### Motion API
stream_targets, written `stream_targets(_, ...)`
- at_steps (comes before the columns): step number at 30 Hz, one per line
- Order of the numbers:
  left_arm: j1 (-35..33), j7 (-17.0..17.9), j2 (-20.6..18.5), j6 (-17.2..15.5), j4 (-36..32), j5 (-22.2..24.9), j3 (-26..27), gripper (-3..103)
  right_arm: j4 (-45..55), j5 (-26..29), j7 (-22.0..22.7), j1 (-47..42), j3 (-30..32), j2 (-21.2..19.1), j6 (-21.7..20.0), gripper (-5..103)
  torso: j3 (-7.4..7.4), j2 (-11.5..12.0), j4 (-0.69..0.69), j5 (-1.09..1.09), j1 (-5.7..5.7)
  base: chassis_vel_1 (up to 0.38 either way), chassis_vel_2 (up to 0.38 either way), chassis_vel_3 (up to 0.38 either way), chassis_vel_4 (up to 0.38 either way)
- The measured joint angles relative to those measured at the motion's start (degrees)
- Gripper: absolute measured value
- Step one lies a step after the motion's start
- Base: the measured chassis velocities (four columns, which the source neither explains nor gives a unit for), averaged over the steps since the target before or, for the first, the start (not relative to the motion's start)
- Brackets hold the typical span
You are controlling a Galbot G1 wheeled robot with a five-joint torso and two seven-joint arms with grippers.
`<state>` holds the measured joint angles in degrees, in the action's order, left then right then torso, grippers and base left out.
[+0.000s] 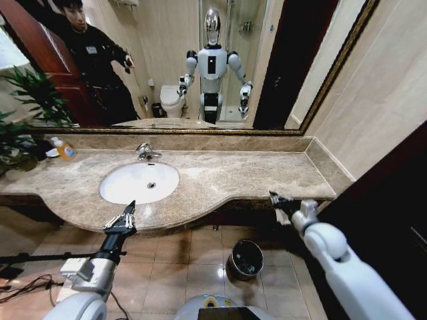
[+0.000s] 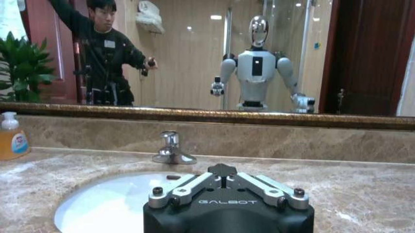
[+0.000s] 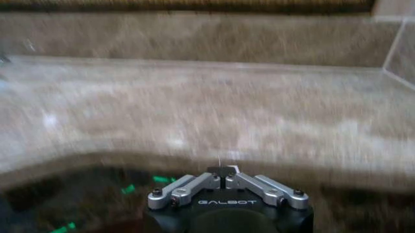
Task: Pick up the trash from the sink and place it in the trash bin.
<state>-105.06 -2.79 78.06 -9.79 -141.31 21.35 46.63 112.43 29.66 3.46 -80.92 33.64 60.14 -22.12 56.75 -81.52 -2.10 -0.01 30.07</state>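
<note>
The white oval sink [image 1: 123,190] sits in a beige marble countertop [image 1: 253,173], with a chrome faucet [image 1: 147,153] behind it. The trash is in my right gripper; the part of the basin [image 2: 110,204] that I see is bare white. The trash bin [image 1: 245,259], dark and round with a shiny rim, stands on the floor below the counter's front edge. My left gripper [image 1: 131,205] is shut, hovering at the sink's front rim and pointing at the faucet [image 2: 172,150]. My right gripper [image 1: 273,196] is shut at the counter's front edge, right of the sink, above and slightly right of the bin.
An orange soap bottle [image 1: 65,149] stands at the counter's far left, near a potted plant [image 1: 27,100]. A large mirror [image 1: 220,67] backs the counter. A side wall [image 1: 373,120] closes the right end. Cables [image 1: 27,287] lie on the tiled floor at lower left.
</note>
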Motion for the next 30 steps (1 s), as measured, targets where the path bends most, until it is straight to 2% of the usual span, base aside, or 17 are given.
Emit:
stream_targets(4,0.0,0.0,0.0,0.0,0.0,0.0,0.0,0,-6.6,-4.9,-0.4,0.5,-2.3,3.2,3.2,0,0.00,0.0,-0.01,0.00,0.00,0.000,0.000,0.000,0.000)
stream_targets(10,0.0,0.0,0.0,0.0,0.0,0.0,0.0,0,-16.5,-9.8,-1.3,2.5,-4.3,7.3,6.0,0,0.00,0.0,-0.01,0.00,0.00,0.000,0.000,0.000,0.000)
stream_targets(15,0.0,0.0,0.0,0.0,0.0,0.0,0.0,0,-29.2,-14.1,-3.0,6.4,-5.7,13.2,9.7,0,0.00,0.0,-0.01,0.00,0.00,0.000,0.000,0.000,0.000)
stream_targets(18,0.0,0.0,0.0,0.0,0.0,0.0,0.0,0,-32.8,-15.6,-3.4,8.0,-5.9,14.9,11.0,0,0.01,0.0,0.00,0.00,0.00,0.000,0.000,0.000,0.000)
stream_targets(19,0.0,0.0,0.0,0.0,0.0,0.0,0.0,0,-36.6,-17.0,-3.4,10.1,-6.0,16.5,12.9,0,0.01,0.0,0.00,0.00,0.01,0.000,0.000,0.000,0.000)
stream_targets(23,0.0,0.0,0.0,0.0,0.0,0.0,0.0,0,-43.7,-19.5,-3.9,13.9,-6.1,19.6,15.3,0,0.01,0.0,-0.01,0.01,0.01,0.000,0.000,0.000,0.000)
stream_targets(30,0.0,0.0,0.0,0.0,0.0,0.0,0.0,0,-52.8,-21.1,-3.5,16.8,-6.1,22.3,17.7,0,0.01,0.0,-0.01,0.00,0.01,0.000,0.000,0.000,0.000)
